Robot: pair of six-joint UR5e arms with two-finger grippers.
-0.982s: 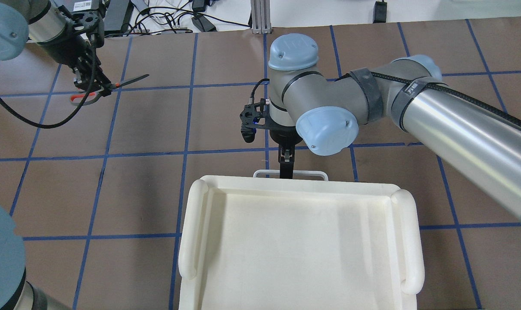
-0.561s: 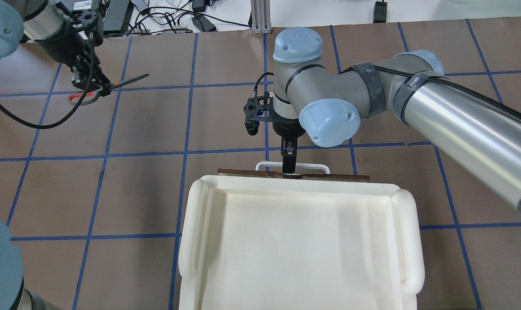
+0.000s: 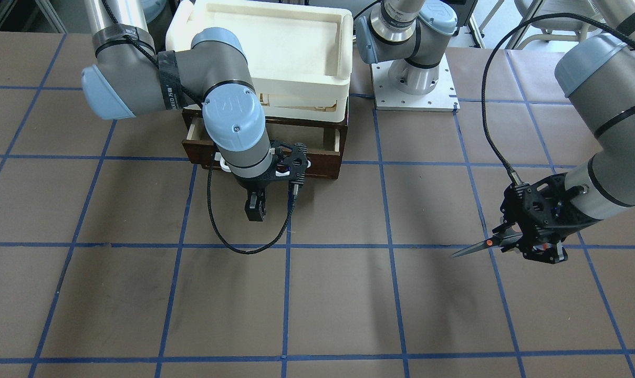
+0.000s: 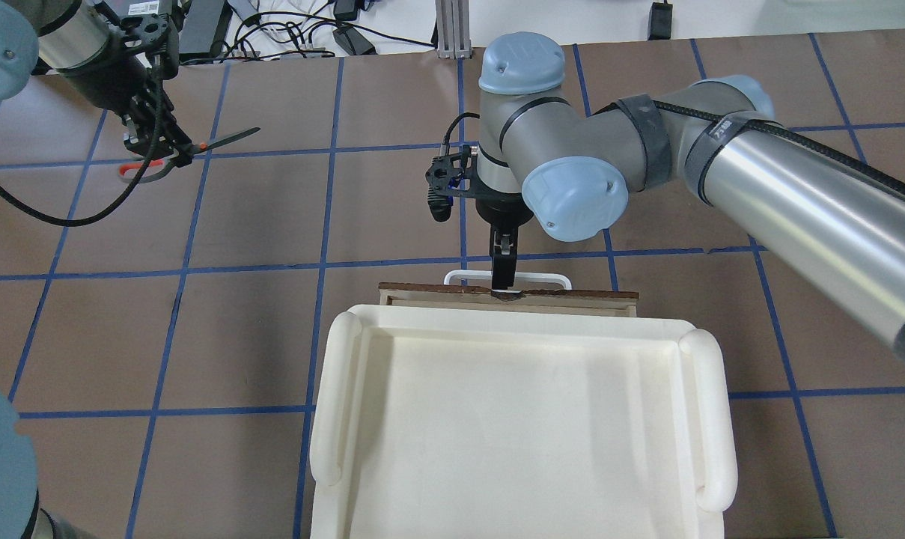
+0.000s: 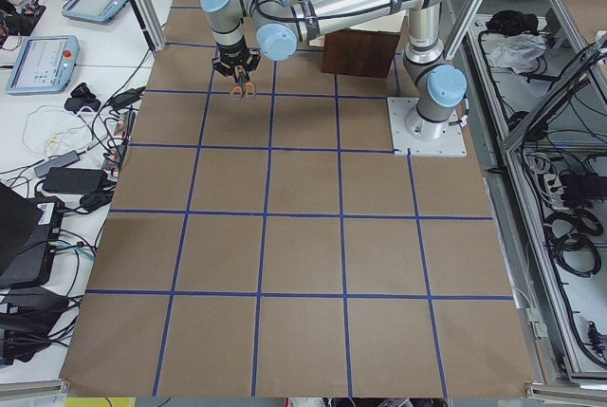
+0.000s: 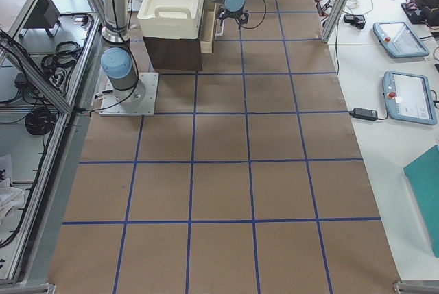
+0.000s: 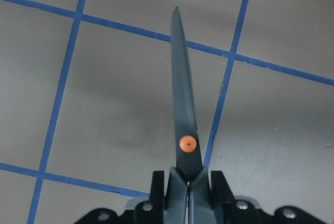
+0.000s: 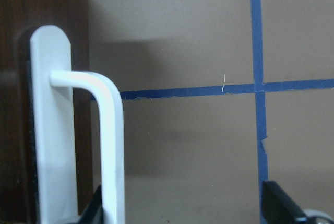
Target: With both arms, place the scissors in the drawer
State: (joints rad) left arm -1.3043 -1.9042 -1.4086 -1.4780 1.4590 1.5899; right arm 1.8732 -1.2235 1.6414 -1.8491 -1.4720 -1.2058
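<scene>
Gridded table (image 4: 257, 337): left fingers (image 7: 215, 190) pinch scissors (image 7: 183, 109), apparently aloft.

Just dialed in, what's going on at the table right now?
The right gripper has one finger hooked behind the white handle of the drawer, jaws open; the drawer sits only slightly out beneath the white tray. The left gripper holds the scissors, blades closed, above the table, well off to the side.
</scene>
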